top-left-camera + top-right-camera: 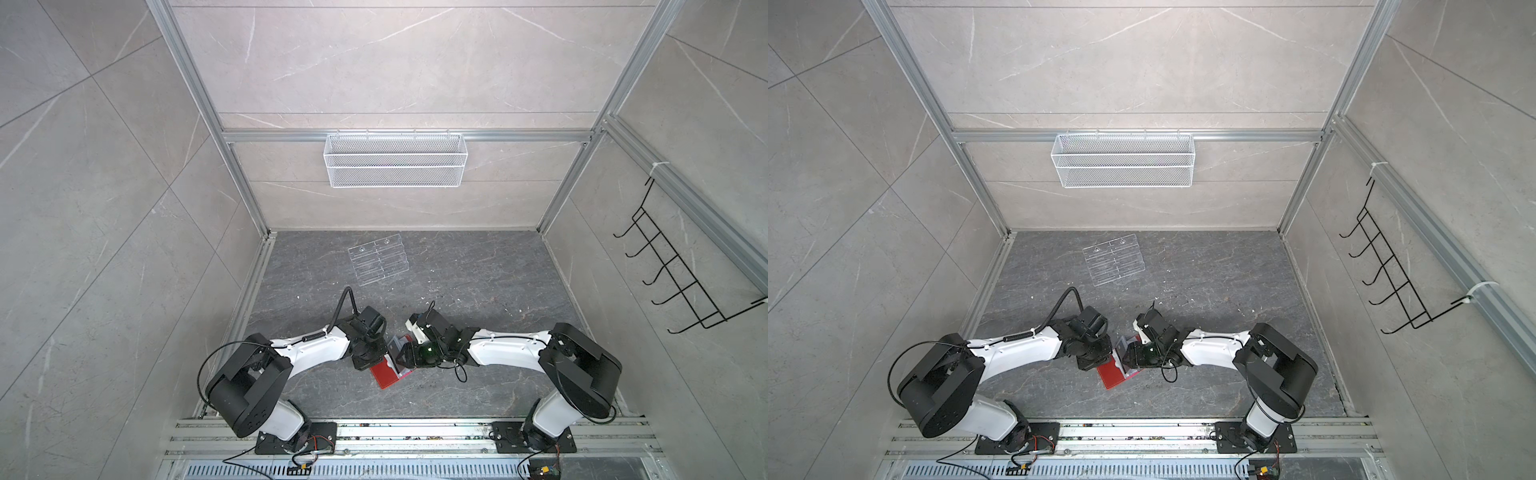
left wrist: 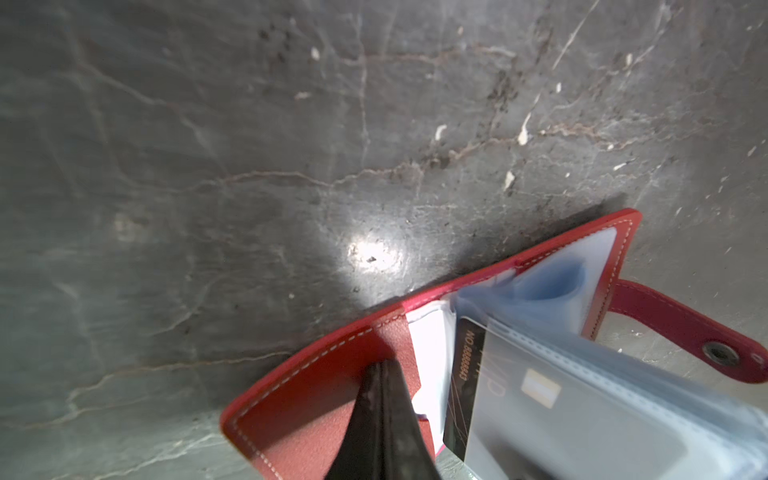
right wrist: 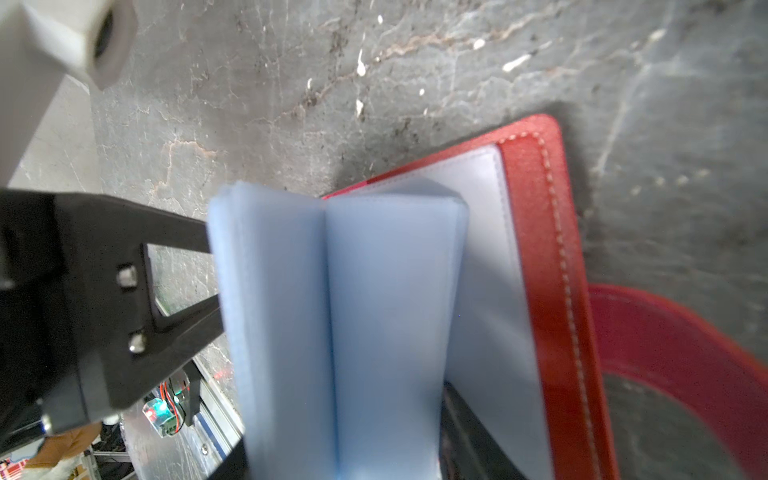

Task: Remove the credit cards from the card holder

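- Flat red leather-look card holder (image 1: 384, 376), open on the counter near the front edge, between the two arms and partly under both tools.
- Inside, dark credit card (image 2: 464, 374) with pale "VIP" lettering, tucked part-way into one of the bluish clear plastic sleeves (image 3: 374, 311); sleeves raised off the cover in a bunch.
- Red snap strap (image 2: 681, 328) sticking out past the cover onto the counter.
- Left tool (image 2: 380, 368): fingers together, tip pressed on the bare red inner cover, just beside the card.
- Right tool (image 1: 403, 356): part open around the raised bunch of sleeves, a finger on each side.
- Dark grey marble-look counter (image 1: 478, 299), veined and dotted with pale specks.
- Pale marble-look tile walls (image 1: 374, 62) on three sides, edged with aluminium frame rails (image 1: 291, 136).
- Transparent acrylic tiered rack (image 1: 379, 259) flat on the counter toward the back, well apart from the holder.
- White wire mesh basket (image 1: 395, 160) hung on the back rail.
- Black wire hook rack (image 1: 681, 268) on the right wall.
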### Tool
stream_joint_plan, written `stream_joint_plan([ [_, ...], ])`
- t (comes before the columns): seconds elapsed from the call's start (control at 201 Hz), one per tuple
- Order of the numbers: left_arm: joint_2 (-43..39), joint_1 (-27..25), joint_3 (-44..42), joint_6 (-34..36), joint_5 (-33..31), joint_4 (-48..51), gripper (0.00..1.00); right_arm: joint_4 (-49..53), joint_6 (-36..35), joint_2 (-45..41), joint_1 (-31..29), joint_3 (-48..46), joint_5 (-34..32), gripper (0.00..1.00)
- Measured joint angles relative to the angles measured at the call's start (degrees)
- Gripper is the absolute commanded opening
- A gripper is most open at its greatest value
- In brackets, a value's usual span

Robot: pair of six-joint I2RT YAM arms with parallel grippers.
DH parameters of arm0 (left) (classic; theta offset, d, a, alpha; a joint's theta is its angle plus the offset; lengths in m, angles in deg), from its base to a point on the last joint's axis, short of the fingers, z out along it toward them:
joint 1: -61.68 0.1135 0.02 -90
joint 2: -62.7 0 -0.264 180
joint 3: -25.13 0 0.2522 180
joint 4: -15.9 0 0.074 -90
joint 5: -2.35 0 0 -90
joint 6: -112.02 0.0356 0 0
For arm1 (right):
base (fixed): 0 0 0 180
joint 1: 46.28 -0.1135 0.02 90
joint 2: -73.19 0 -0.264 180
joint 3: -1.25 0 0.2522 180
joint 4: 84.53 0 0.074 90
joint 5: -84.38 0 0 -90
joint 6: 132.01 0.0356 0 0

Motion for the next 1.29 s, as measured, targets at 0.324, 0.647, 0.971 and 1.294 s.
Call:
stream_joint_plan([
  [0.324,-16.92,1.77,-2.73,-2.54,-6.29,3.02,0.58,-0.24,0.70,0.09,0.00,-0.02,-0.02,0.53],
  [0.647,-23.37,1.75,-13.05,-7.78,-0.22,2.34,0.62,-0.85,1.31,0.39,0.00,-0.02,0.02,0.52],
  [0.971,-26.71,1.51,-21.79,-13.57,2.38,-10.51,0.53,-0.92,1.31,0.44,0.00,-0.02,0.02,0.52],
  [1.294,-22.64,1.51,-23.39,-14.82,2.73,-20.20,0.38,-1.73,1.55,0.46,-0.20,-0.15,0.50,0.52],
])
